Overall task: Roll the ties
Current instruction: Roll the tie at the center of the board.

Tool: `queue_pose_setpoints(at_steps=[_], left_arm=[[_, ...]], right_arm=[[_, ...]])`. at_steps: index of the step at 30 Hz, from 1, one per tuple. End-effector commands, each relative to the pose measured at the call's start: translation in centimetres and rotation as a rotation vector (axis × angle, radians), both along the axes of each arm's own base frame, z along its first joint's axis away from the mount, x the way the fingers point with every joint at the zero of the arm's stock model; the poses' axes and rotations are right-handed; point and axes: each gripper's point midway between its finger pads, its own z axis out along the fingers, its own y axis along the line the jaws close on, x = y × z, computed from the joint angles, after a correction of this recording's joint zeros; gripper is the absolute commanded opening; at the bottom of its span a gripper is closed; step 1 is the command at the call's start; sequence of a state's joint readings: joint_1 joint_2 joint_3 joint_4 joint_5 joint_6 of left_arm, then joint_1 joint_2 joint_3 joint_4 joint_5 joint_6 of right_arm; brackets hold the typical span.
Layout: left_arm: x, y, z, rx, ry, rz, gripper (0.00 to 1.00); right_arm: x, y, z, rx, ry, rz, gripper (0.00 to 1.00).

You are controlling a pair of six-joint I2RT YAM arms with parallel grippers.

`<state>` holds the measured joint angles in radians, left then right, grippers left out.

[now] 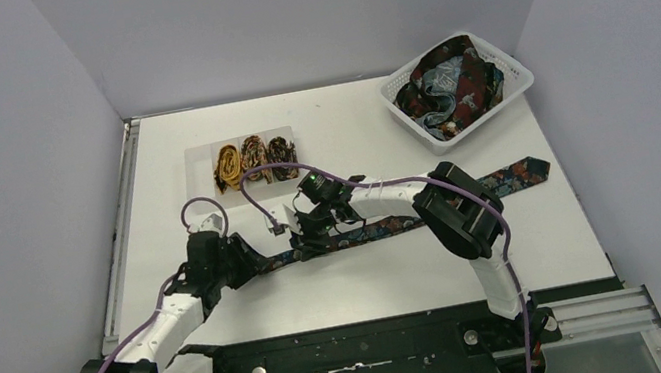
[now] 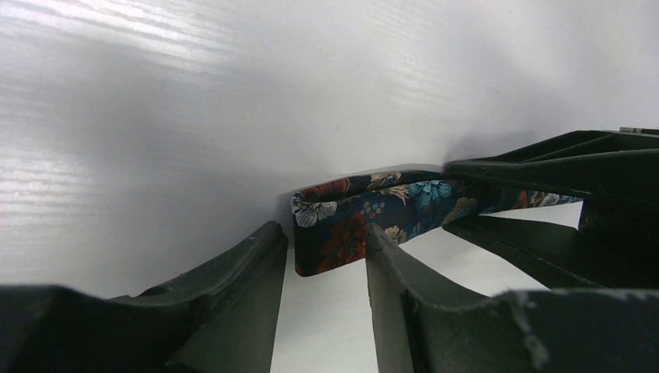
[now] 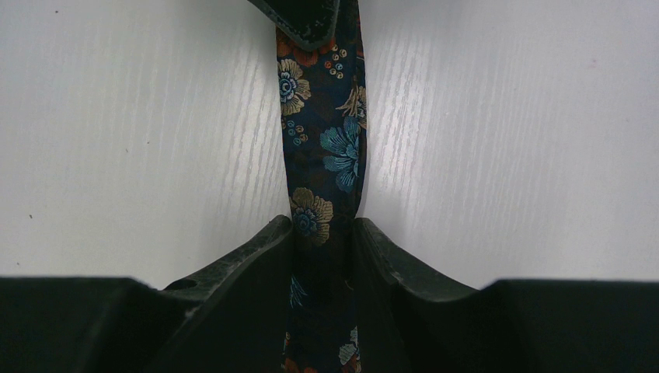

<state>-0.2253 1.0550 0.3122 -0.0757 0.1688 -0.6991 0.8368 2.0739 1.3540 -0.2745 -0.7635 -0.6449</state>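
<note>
Tie (image 1: 508, 179) flat on the table (image 1: 345, 113), long axis left to right, wide end far off toward the right side, narrow end folded back on itself just at the left tool (image 2: 326, 237). Nearest that fold, the left arm, so probably the one to turn the coil. Partly open there, fold sitting between the fingers, not visibly clamped. Farther along the strip, right tool (image 3: 322, 227) closed across the width, pinching the fabric edge to edge.
</note>
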Motion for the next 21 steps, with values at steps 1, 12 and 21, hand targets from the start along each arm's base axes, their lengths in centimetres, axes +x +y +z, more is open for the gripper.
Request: queue_pose_setpoints(at_steps=[1, 12, 21], left_arm=[[-2.1, 0.8, -1.3, 0.061, 0.085, 0.024, 0.37], [-1.2, 1.3, -1.2, 0.112, 0.054, 0.033, 0.34], [-0.2, 1.0, -1.9, 0.151, 0.042, -0.039, 0.21]], right_arm=[[-0.8, -2.4, -3.0, -0.116, 0.063, -0.007, 0.32], [-1.0, -2.5, -2.9, -0.113, 0.072, -0.004, 0.31], [-1.1, -2.2, -2.7, -0.11, 0.082, -0.009, 0.31]])
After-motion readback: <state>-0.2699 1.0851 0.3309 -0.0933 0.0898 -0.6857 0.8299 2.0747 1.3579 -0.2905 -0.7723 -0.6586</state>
